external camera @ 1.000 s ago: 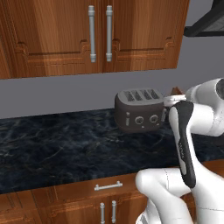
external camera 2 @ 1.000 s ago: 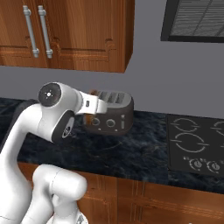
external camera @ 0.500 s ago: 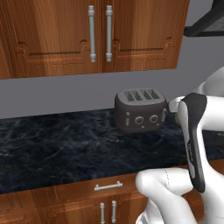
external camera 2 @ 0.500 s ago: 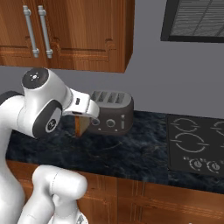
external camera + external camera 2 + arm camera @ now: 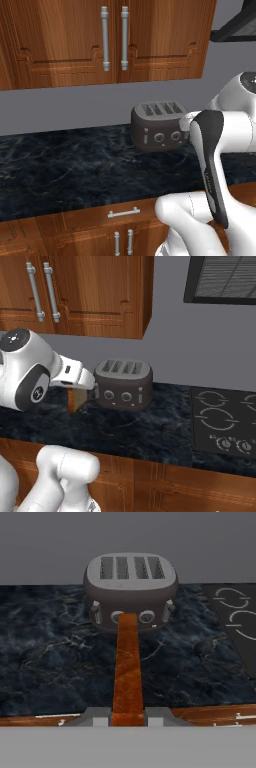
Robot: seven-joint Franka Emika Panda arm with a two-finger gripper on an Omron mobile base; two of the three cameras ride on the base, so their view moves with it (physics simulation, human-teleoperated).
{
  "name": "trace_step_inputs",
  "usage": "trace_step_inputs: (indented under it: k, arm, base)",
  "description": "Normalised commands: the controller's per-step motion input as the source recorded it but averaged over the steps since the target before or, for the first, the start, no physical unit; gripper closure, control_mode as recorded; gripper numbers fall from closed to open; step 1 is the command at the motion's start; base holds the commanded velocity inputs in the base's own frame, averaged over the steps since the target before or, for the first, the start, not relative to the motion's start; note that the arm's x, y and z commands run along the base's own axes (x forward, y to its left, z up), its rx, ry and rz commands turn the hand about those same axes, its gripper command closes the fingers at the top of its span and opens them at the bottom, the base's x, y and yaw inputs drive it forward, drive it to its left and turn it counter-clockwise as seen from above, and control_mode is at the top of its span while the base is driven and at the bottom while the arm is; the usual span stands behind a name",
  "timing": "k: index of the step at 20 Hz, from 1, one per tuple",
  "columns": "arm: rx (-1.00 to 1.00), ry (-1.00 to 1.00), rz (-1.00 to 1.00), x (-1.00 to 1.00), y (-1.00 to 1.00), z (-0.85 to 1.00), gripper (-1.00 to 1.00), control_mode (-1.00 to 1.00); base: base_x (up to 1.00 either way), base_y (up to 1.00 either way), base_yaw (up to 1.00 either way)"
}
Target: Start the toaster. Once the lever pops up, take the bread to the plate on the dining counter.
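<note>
1. The toaster (image 5: 159, 126) stands on the black marbled counter (image 5: 65, 170), back near the grey wall (image 5: 65, 107); its four slots face up and its two round knobs face the robot; a small pale lever (image 5: 146, 136) sits at the left of its front in the left base view.
2. In the hand view the gripper (image 5: 127, 716) is clenched on the bread (image 5: 127, 662), which shows edge-on as a long tan-brown strip running up toward the toaster's front; the slice is held between the two fingertips (image 5: 99, 716) and is off the counter.
3. In the right base view the bread (image 5: 77, 397) hangs just left of the toaster (image 5: 123, 384), near it, under the white wrist.
4. A black cooktop (image 5: 225, 418) lies to the toaster's right; wooden cabinets (image 5: 107, 40) hang above.
</note>
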Motion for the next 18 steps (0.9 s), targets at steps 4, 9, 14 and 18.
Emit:
trace_step_inputs:
  k: [4,9,14,18]
  arm:
    - [0.00,0.00,0.00,-0.24,0.24,-0.02,1.00,-1.00]
    - [0.00,0.01,0.00,-0.20,0.19,-0.10,1.00,-1.00]
    - [0.00,0.01,0.00,-0.15,0.12,-0.14,1.00,-1.00]
    - [0.00,0.00,0.00,-0.02,0.01,-0.07,1.00,-1.00]
  base:
    - [0.00,0.00,0.00]
    - [0.00,0.00,0.00]
    - [0.00,0.00,0.00]
    - [0.00,0.00,0.00]
